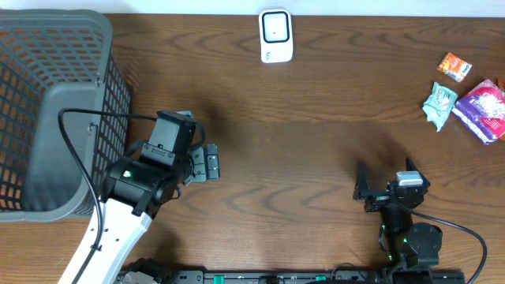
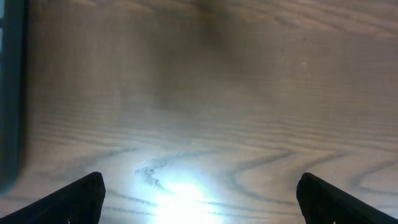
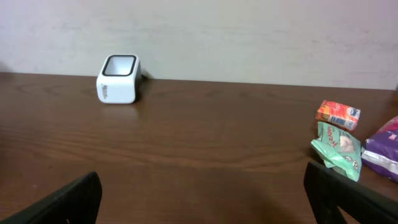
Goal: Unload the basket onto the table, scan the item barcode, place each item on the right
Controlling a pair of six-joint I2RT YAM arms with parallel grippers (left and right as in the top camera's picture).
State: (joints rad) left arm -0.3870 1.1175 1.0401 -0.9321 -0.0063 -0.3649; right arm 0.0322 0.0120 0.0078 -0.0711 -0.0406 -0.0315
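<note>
A white barcode scanner (image 1: pixel 275 35) stands at the far edge of the wooden table, also seen in the right wrist view (image 3: pixel 118 79). Three packets lie at the far right: a small orange one (image 1: pixel 454 67) (image 3: pixel 337 114), a green one (image 1: pixel 439 105) (image 3: pixel 336 149) and a purple one (image 1: pixel 483 110) (image 3: pixel 382 152). My right gripper (image 1: pixel 387 189) (image 3: pixel 202 199) is open well above bare wood near the front, well short of the packets. Next to the basket, my left gripper (image 1: pixel 203 163) (image 2: pixel 200 202) is open over bare table with nothing between its fingers.
A large grey mesh basket (image 1: pixel 47 110) fills the left end of the table, its wall showing at the left edge of the left wrist view (image 2: pixel 11 93). A black cable (image 1: pixel 75 150) loops over its rim. A white wall rises behind the table.
</note>
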